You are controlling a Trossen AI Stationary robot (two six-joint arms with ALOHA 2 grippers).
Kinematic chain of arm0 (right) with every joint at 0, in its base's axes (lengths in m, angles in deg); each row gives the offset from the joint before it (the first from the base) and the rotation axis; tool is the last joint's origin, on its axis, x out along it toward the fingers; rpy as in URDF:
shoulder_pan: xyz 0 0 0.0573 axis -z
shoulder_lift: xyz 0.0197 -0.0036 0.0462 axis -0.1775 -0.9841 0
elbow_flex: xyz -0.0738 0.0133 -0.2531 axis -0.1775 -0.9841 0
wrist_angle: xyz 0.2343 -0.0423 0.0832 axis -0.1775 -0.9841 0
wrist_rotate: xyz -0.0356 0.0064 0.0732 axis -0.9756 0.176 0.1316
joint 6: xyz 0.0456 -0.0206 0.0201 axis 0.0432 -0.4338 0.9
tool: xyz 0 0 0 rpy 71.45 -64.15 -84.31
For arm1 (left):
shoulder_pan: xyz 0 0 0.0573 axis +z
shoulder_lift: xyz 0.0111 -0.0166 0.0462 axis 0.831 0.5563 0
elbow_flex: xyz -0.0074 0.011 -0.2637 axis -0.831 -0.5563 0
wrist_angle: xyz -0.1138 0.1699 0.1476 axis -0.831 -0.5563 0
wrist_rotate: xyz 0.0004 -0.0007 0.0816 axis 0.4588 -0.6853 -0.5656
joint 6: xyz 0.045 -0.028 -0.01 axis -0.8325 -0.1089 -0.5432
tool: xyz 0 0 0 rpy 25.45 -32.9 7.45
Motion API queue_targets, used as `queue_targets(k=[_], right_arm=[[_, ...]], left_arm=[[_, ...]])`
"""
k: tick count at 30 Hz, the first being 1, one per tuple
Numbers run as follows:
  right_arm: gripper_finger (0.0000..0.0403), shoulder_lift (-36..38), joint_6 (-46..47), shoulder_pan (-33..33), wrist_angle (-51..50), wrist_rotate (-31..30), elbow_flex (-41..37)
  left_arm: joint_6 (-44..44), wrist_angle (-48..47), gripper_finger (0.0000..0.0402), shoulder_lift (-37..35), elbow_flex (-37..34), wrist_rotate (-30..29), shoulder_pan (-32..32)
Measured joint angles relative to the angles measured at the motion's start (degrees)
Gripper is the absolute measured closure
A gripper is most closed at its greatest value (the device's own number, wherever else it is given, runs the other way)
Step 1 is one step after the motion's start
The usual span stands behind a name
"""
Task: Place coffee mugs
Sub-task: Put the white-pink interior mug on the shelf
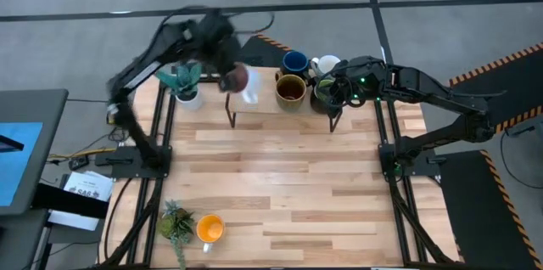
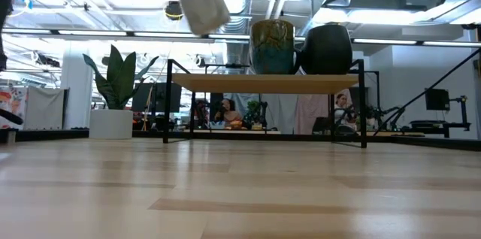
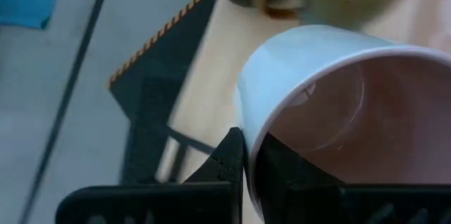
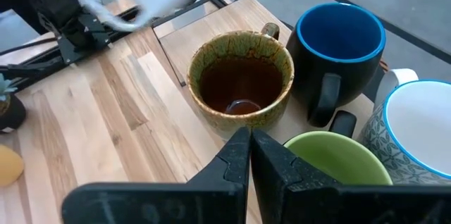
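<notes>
My left gripper (image 3: 248,155) is shut on the pale pink mug (image 1: 244,81), which hangs tilted in the air (image 2: 203,7) over the left end of the small wooden shelf (image 1: 259,104). On the shelf stand the brown mug (image 4: 241,83), the dark blue mug (image 4: 340,37), the white mug (image 4: 416,132) and the green mug (image 4: 338,159). My right gripper (image 4: 250,138) is shut and hovers above the green mug and the brown one, touching nothing. The orange mug (image 1: 209,229) stands on the table near its near-left corner. My left gripper holds the pale pink mug by its rim (image 3: 246,129), one finger (image 3: 229,159) outside the wall and the other (image 3: 285,171) inside the cup. The mug is lifted clear of the shelf and tilted on its side, with its mouth turned toward the gripper.
A white pot with a spiky teal plant (image 1: 185,83) stands left of the shelf, close to the left arm. A small bushy green plant (image 1: 176,221) stands beside the orange mug. The shelf rests on thin black legs (image 2: 167,104). Bare wooden tabletop (image 1: 288,177) lies between the shelf and the near edge.
</notes>
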Motion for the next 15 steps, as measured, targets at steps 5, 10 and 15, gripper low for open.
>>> queue_targets(k=[5,10,15], right_arm=[[0.0361,0.0,1.41,0.0,0.09,0.0,0.0],[0.0361,0.0,2.44,0.0,0.1,0.0,0.0],[0.0361,0.0,2.7,0.0,0.24,0.0,0.0]], left_arm=[[-4.78,-1.41,0.0401,14.06,12.85,0.12,4.41],[-5.99,0.17,0.0401,18.55,9.78,1.67,6.58],[-5.81,-2.14,0.0401,21.51,9.72,2.48,7.12]])
